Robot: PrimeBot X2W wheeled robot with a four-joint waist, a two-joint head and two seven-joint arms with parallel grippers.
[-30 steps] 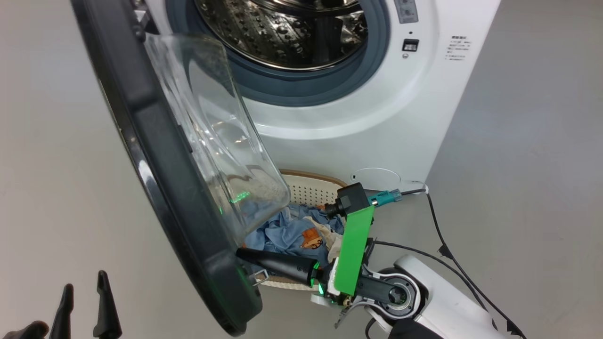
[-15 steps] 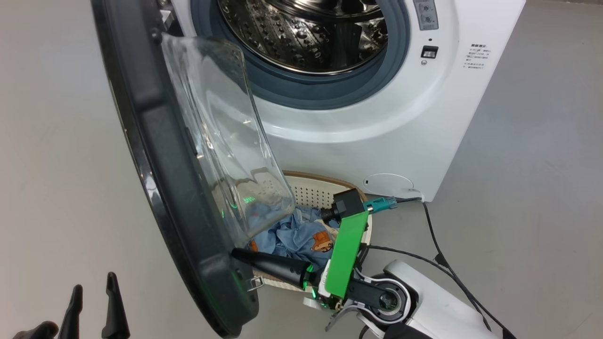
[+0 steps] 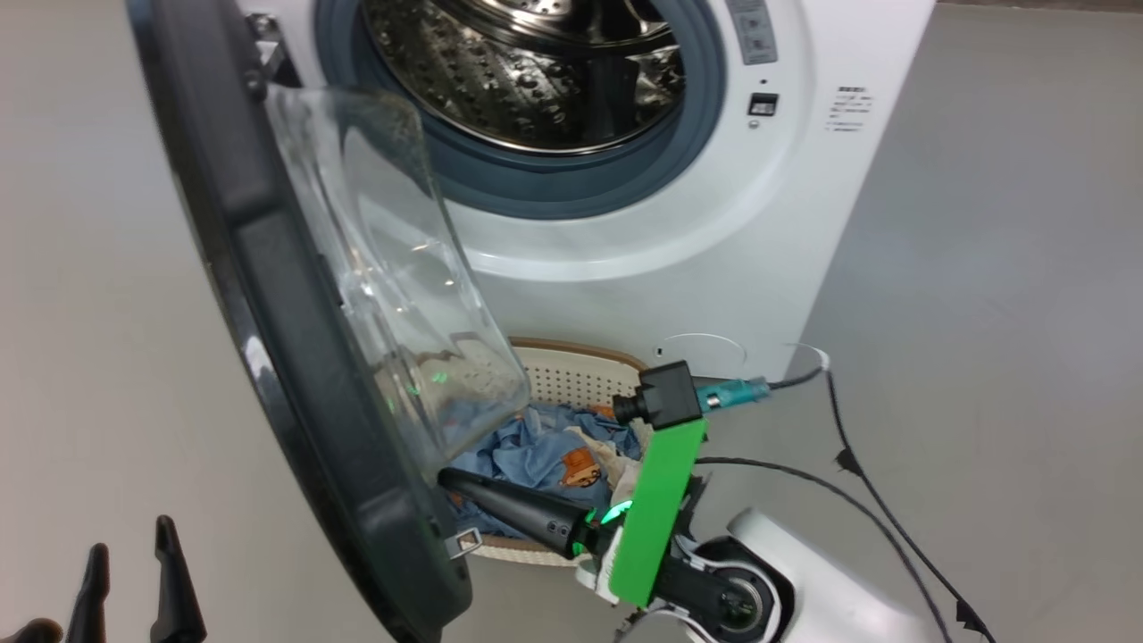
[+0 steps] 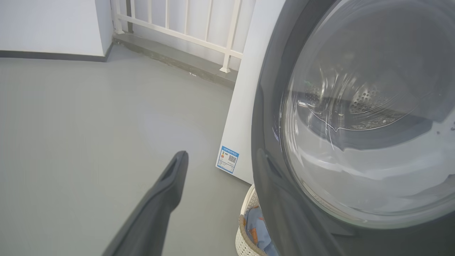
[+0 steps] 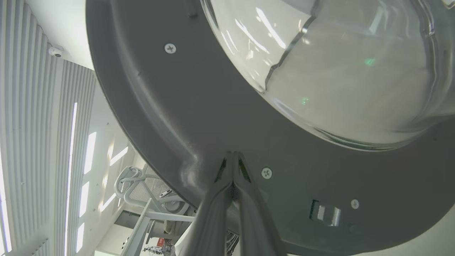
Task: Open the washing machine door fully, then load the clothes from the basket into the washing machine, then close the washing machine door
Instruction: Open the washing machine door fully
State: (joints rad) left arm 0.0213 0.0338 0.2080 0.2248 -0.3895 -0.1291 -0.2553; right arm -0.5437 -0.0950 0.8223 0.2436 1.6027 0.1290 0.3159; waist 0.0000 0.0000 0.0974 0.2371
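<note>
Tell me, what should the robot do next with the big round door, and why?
Probably nudge the washing machine door wider with the shut right claw, whose tips sit against its dark inner ring. The door hangs partly over the basket, covering some of the clothes, so it likely isn't fully open yet.

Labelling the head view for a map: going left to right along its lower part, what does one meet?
In order: left gripper → washing machine door → right gripper, fingers shut → green plate on the right wrist → black cables on the floor.
</note>
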